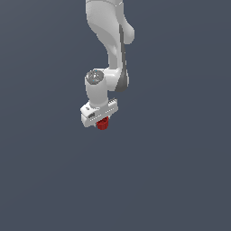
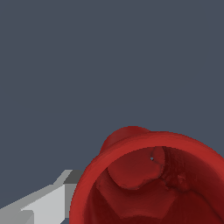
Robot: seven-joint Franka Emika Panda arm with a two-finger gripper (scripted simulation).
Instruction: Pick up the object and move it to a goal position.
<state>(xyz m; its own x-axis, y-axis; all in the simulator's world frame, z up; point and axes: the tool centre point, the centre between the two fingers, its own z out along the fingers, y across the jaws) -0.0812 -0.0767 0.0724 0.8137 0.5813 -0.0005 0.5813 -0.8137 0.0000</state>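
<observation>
The red cup [image 1: 103, 124] sits right under my white gripper [image 1: 102, 121], which points down from the arm in the middle of the exterior view. Most of the cup shows below the hand there. In the wrist view the red cup [image 2: 148, 183] fills the lower corner, very close to the camera, with its open rim and hollow inside facing the lens. One grey finger [image 2: 46, 205] lies against the cup's outer wall; the other finger is out of frame. The gripper looks shut on the cup. I cannot tell how high the cup is above the ground.
A plain dark blue-grey surface [image 1: 180, 171] fills both views around the arm. The white arm [image 1: 110, 40] comes down from the top of the exterior view. No other object or goal marker shows.
</observation>
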